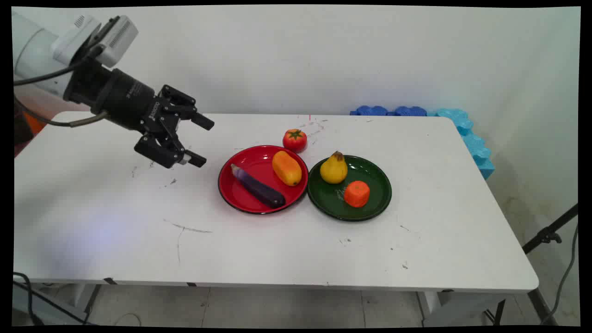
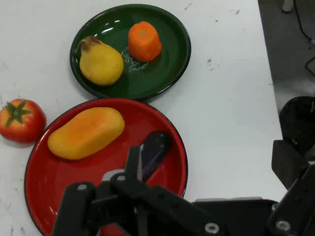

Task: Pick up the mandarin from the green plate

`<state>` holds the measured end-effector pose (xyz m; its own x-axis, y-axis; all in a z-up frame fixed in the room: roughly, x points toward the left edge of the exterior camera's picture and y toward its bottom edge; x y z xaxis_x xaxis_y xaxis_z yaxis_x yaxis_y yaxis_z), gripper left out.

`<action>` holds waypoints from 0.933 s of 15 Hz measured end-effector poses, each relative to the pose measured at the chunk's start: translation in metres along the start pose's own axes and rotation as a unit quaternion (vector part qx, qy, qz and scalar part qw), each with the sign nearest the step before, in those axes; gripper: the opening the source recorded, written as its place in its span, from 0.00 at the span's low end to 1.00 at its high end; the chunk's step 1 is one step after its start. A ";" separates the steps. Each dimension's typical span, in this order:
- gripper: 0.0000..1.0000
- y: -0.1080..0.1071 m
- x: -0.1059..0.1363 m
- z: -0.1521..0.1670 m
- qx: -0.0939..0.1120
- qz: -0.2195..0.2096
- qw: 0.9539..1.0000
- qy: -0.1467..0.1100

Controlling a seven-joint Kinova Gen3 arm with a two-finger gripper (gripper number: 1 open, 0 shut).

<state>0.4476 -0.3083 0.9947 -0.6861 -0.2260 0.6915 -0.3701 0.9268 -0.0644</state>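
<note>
While the white desk (image 1: 277, 249) stood on a pale tiled floor (image 1: 277, 307), a red plate (image 1: 240, 196) held a purple eggplant (image 1: 258, 186) and an orange mango (image 1: 286, 168). Touching it on the right, a green plate (image 1: 374, 203) held a yellow pear (image 1: 333, 168) and an orange chunk (image 1: 356, 194). A red tomato (image 1: 294, 139) sat just behind. Blue foam (image 1: 462, 127) lay by the far wall. At the left, the end effector (image 1: 199, 141) hung above the desk, tilted toward the plates, its fingers (image 1: 202, 121) apart and holding nothing.
</note>
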 end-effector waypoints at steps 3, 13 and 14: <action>1.00 -0.004 0.011 0.004 0.013 -0.019 1.000 -0.007; 1.00 -0.010 0.099 0.046 0.039 -0.096 0.994 -0.044; 1.00 -0.009 0.109 0.056 0.041 -0.107 0.992 -0.047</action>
<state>0.3409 -0.3580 1.0309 -0.6409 -0.4454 0.6252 -0.5605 0.8280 0.0154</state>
